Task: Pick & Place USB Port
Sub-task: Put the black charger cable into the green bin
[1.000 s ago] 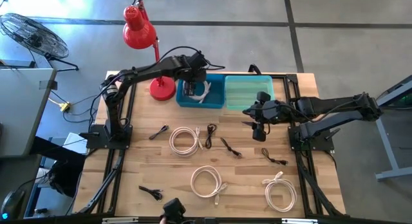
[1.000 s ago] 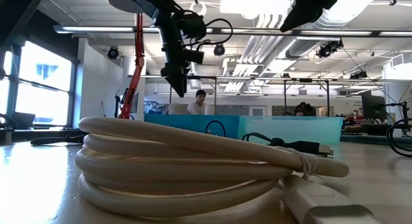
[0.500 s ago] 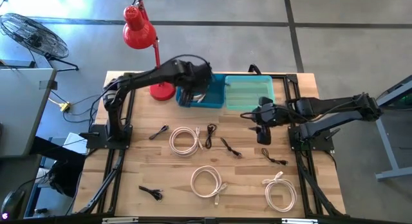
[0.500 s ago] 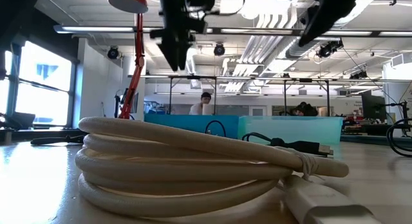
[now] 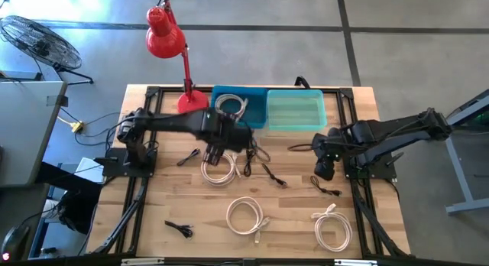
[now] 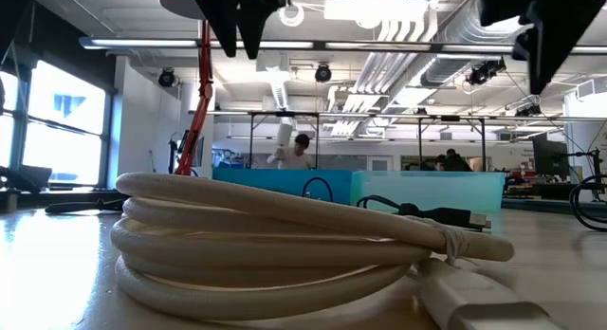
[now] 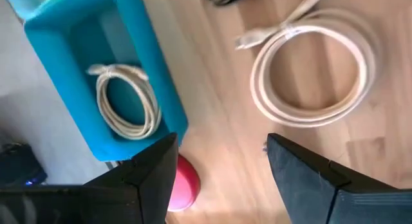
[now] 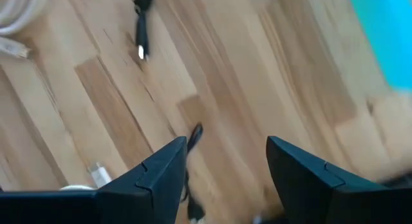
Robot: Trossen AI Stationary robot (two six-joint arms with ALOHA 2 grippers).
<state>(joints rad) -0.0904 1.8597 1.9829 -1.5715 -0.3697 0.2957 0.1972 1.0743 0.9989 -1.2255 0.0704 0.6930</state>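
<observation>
Left gripper (image 5: 216,147): high view, fingers spread and empty, above the wooden table (image 5: 145,212) just in front of the blue bin (image 5: 256,117), over a white coiled cable (image 5: 220,167). Right gripper (image 5: 324,168): fingers spread and empty, above the table's right side near a small black cable (image 5: 326,188). A white cable coil (image 5: 231,107) lies in the blue bin; the teal bin (image 5: 296,111) adjoins it. A red desk lamp (image 5: 166,35) stands at the rear left.

Low view: a white coiled cable (image 6: 285,245) fills the foreground; both bins stand behind it.

Left wrist view: fingers (image 7: 145,179) apart; blue bin (image 7: 84,89) holding a coil (image 7: 125,108).

Right wrist view: fingers (image 8: 154,176) apart over bare wood and black cables.

No legible writing or labels anywhere.
</observation>
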